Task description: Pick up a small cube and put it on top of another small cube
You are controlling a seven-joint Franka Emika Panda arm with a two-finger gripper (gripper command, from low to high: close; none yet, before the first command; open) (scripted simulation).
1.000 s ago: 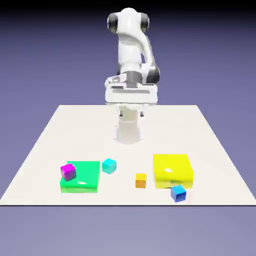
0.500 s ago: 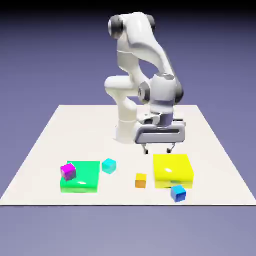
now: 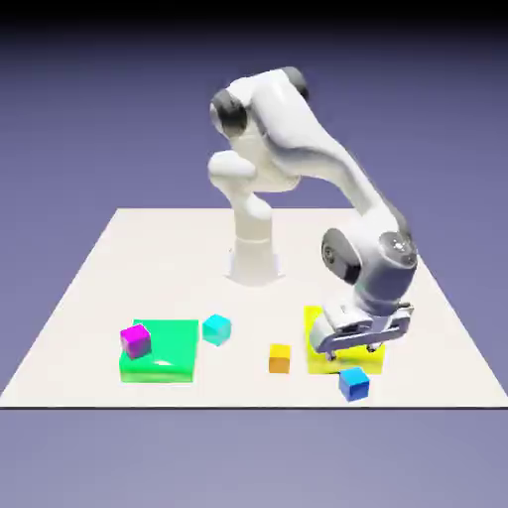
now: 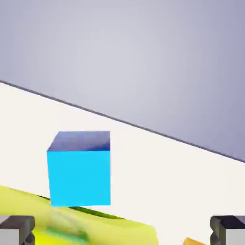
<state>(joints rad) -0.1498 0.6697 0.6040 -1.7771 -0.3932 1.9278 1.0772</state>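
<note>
Gripper [image 3: 351,349] hangs low over the yellow block [image 3: 319,327], fingers spread and empty, bright blue cube [image 3: 353,383] just beside it.

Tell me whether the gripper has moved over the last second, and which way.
Yes. The gripper has swung from near the robot's base down and toward the exterior view's right, now hanging over the yellow block, just behind the blue cube.

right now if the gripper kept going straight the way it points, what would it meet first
Probably the small bright blue cube, which sits ahead between the open gripper's fingertips in the hand view. The big flat yellow block lies just below that line and might be grazed; depth is unclear.
</note>
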